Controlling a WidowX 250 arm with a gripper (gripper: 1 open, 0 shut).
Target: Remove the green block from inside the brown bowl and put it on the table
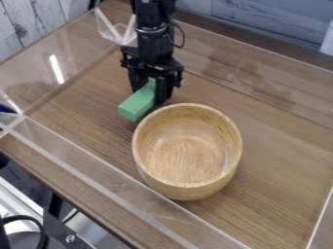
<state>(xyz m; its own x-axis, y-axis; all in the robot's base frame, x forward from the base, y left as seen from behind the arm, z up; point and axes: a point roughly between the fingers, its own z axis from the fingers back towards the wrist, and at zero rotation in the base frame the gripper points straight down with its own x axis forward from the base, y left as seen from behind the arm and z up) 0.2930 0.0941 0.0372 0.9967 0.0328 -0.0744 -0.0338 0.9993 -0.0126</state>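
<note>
The green block [138, 102] rests with its lower end on the table [78, 107], just left of the brown bowl [189, 151] and outside it. My gripper [155, 88] points straight down over the block's upper end, its black fingers shut on that end. The bowl stands upright and holds nothing. The block's top end is hidden between the fingers.
Clear acrylic walls [53, 68] edge the table on the left, front and right. The bowl's rim lies close to the gripper's front. Bare wood shows behind and to the right of the arm.
</note>
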